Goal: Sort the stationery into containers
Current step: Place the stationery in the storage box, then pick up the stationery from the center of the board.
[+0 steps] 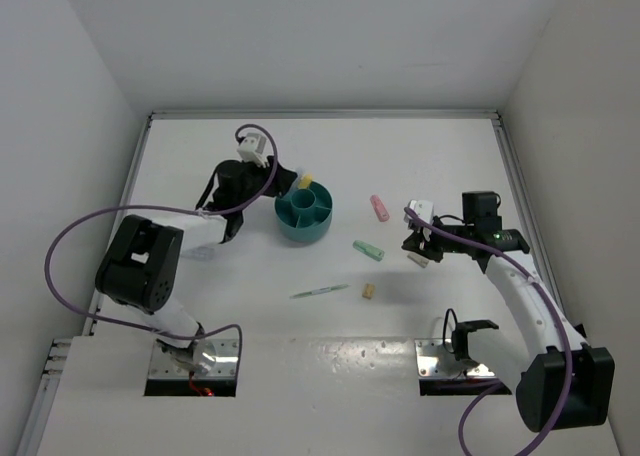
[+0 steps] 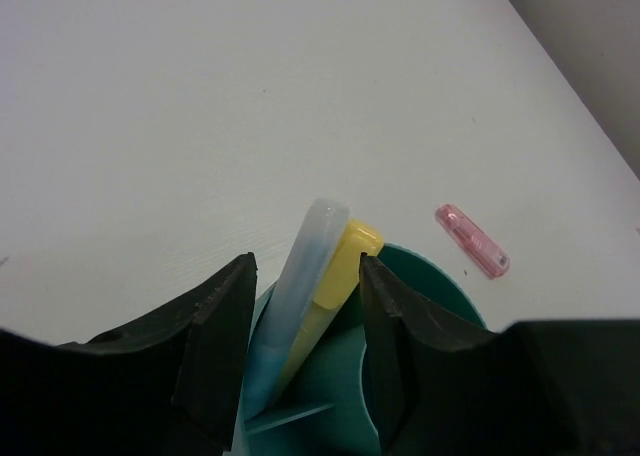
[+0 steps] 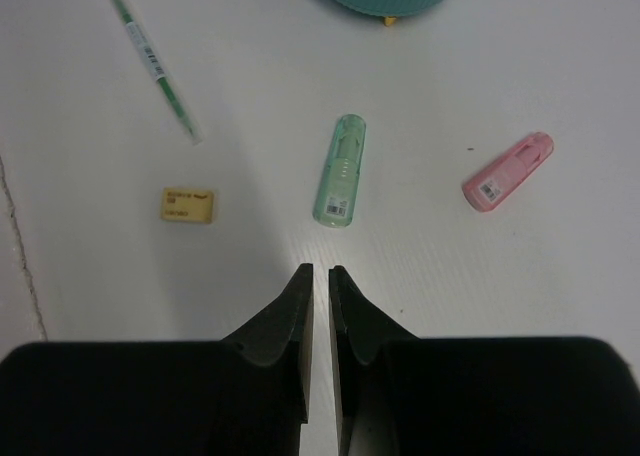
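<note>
The teal round organiser (image 1: 305,216) stands left of centre. A blue-capped tube (image 2: 312,241) and a yellow stick (image 2: 345,266) lean side by side in one outer compartment. My left gripper (image 2: 305,266) is open just above that compartment, its jaws either side of the two; there is a gap on the tube's side. A pink stick (image 3: 508,172), a mint-green stick (image 3: 341,171), a thin green pen (image 3: 152,61) and a tan block (image 3: 188,204) lie on the table. My right gripper (image 3: 320,271) hovers shut near the mint-green stick, with nothing between its jaws.
A beige stick (image 1: 418,260) lies on the table right beside the right gripper in the top view. White walls close in the table at the back and both sides. The arm bases sit at the near edge.
</note>
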`<state>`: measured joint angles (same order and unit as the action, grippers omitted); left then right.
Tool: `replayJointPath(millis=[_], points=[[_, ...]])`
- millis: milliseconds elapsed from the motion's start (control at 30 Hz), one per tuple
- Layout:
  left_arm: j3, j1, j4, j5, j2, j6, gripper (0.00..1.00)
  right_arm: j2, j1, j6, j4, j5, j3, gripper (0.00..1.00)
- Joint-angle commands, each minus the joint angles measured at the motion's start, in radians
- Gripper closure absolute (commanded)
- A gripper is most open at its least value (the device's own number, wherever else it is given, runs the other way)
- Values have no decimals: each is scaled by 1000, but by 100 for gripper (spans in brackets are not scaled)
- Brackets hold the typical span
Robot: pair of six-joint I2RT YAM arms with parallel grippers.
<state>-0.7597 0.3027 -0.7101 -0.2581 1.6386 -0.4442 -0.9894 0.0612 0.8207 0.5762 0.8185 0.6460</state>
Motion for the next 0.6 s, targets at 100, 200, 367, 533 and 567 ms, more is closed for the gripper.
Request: replayJointPath(millis=[100,200,367,533,567], points=[[13,-7,-23,-4,-126,10,49,8,-11,31,-27,31,-3,88],[13,-26,18,-4,-198,-40,94,8,-11,15,-27,31,6,88],[-46,-27,539,466,-374,-364,91,-14,-11,-124,-41,12,67,9],[-15,-82,1097,700,-496,-768,8,-64,-11,-222,-41,21,115,0],[-15,-99,1151,685,-496,-807,2,-77,-11,-250,-41,21,127,0]])
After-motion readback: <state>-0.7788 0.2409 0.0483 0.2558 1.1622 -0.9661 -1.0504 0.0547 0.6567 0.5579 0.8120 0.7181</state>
